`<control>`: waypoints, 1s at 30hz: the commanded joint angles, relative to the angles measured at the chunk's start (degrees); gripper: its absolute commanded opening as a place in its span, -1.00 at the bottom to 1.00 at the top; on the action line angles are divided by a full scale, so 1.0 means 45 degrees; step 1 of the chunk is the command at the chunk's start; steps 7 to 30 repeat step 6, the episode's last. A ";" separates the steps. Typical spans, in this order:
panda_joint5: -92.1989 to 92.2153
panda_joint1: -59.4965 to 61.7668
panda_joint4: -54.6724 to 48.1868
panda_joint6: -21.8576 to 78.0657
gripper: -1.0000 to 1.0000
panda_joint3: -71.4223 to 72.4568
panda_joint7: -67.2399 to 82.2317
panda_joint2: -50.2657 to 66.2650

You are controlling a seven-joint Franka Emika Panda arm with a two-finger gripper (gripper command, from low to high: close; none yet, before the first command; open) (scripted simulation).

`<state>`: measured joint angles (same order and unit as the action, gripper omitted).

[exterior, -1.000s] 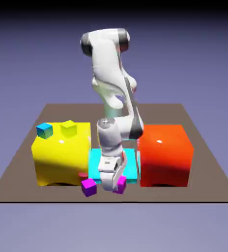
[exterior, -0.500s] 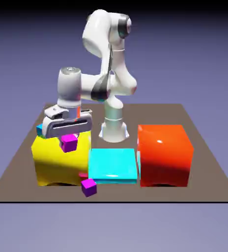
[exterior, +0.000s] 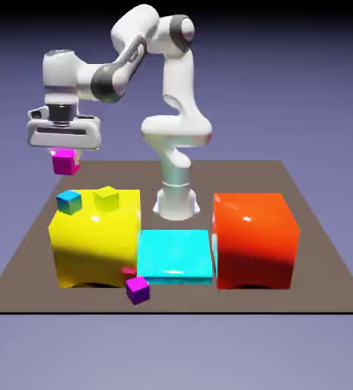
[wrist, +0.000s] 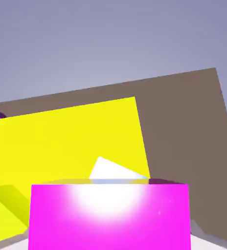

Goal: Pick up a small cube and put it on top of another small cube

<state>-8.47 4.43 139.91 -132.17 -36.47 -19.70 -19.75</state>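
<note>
The small pink cube (exterior: pixel 65 161) is tiny, glossy and magenta, with a bright white glare across the face that fills the bottom of the hand view (wrist: pixel 109 215). It hangs in the air, well above the big yellow block (exterior: pixel 96 236) and toward that block's far corner on the exterior view's left. It touches nothing but my claw.

My claw (exterior: pixel 64 152) is clenched on this pink cube, pointing straight down, with the cube sitting between the fingertips just under the wide grey palm. In the hand view the cube is so large that it hides most of both fingertips.

The small teal cube (exterior: pixel 69 202) rests on top of the yellow block, at its corner on the exterior view's left, below the pink cube and a little nearer the camera. A tiny yellow cube (exterior: pixel 106 199) stands on the same top, just beside the teal one.

A second pink cube (exterior: pixel 138 289) lies on the brown table (exterior: pixel 316 251), in front of the yellow block's near corner on the exterior view's right. A flat cyan block (exterior: pixel 175 255) lies against the yellow block on that same side, and a big red block (exterior: pixel 254 238) stands beyond the cyan one.

I can read no brands, labels or writing on anything.
</note>
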 commanded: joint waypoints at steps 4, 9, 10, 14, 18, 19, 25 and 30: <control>0.0177 -0.0109 0.0401 -0.0886 1.00 -0.0229 0.0175 0.0521; -0.0095 0.0029 -0.0103 0.0220 1.00 0.0059 -0.0077 -0.0134; -0.0095 0.0029 -0.0103 0.0220 1.00 0.0059 -0.0077 -0.0134; -0.0095 0.0029 -0.0103 0.0220 1.00 0.0059 -0.0077 -0.0134; -0.0095 0.0029 -0.0103 0.0220 1.00 0.0059 -0.0077 -0.0134; -0.0095 0.0029 -0.0103 0.0220 1.00 0.0059 -0.0077 -0.0134; -0.0095 0.0029 -0.0103 0.0220 1.00 0.0059 -0.0077 -0.0134; -0.0095 0.0029 -0.0103 0.0220 1.00 0.0059 -0.0077 -0.0134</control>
